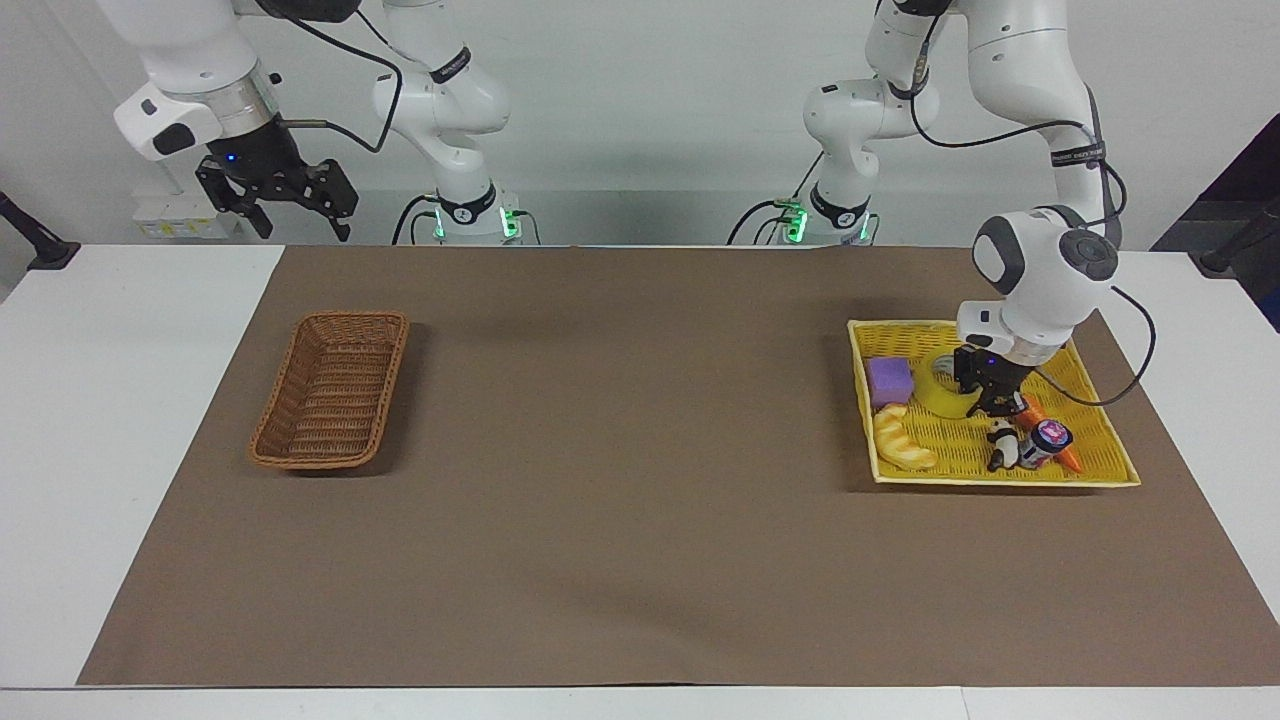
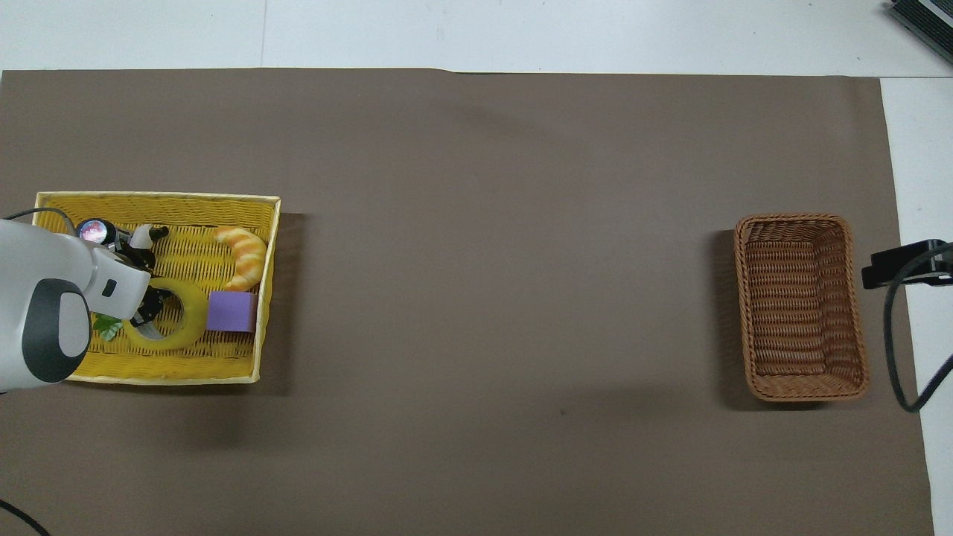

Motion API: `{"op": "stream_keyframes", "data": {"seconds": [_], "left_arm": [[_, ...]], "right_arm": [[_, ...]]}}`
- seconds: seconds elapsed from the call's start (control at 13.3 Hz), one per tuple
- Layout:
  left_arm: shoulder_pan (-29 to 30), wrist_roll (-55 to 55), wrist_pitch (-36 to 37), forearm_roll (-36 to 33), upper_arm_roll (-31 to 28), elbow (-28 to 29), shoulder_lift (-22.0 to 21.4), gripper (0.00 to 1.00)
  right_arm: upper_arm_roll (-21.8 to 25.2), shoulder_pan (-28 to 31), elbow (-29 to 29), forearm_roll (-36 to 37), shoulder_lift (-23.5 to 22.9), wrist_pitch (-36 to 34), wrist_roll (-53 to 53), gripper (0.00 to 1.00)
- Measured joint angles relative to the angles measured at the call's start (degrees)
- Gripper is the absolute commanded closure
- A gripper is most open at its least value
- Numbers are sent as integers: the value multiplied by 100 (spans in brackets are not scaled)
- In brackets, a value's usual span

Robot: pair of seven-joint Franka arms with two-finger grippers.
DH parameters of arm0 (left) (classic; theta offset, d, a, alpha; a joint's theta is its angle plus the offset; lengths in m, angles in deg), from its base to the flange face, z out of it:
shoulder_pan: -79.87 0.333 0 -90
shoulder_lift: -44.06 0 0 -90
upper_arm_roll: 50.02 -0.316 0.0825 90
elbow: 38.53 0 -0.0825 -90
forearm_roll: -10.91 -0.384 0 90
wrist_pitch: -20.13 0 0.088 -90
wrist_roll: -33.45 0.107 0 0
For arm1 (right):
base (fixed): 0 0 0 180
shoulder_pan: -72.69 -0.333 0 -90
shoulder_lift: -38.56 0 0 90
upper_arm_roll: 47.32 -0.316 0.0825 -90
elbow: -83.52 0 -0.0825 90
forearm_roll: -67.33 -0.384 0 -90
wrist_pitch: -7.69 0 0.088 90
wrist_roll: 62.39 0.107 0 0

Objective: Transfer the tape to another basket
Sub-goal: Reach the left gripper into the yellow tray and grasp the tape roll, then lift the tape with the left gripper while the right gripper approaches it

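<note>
The left gripper (image 1: pixel 985 398) is low inside the yellow mesh basket (image 1: pixel 1100 445) at the left arm's end of the surface, down at the tape (image 1: pixel 942 395), at the side of the roll toward that end's edge; I cannot tell whether it has closed on the roll or only straddles its wall. The tape lies flat in that basket, nearer the robots than the croissant (image 1: pixel 903 440), beside the purple block (image 1: pixel 889 379), with a small panda figure (image 1: pixel 1001 446), a little jar (image 1: pixel 1047 437) and a carrot (image 1: pixel 1066 457) close by. So the task looks barely begun: the grasp is being made, and the lift, the carry and the drop remain. The basket (image 1: pixel 333 388) sits empty near the right arm's end. The right gripper (image 1: pixel 290 213) waits, fingers apart, high up, just beyond the empty basket's outer side. No readable writing shows on the tape or the jar.
</note>
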Motion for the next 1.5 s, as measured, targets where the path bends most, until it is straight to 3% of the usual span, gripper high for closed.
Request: {"op": "stream_keyframes", "data": {"seconds": [0.38,0.67,1.05,1.5], "left_arm": [[-24,-865,1136,83,82,-440,-576,100],[-466,-2162,1667,863,164,-449,-964,100],[-1776,-5079,1621,1318,210,-449,-964,100],[-3052,-8036,878,1382,215,-454,-945,100]], "right_arm": [[-2,-10,-105,-1,7,15,0,0],[8,34,-250,-581,8,252,1,0],[-2,39,-821,-1312,7,870,2,0],[-5,-8,-1545,-2516,-137,1636,189,0]]}}
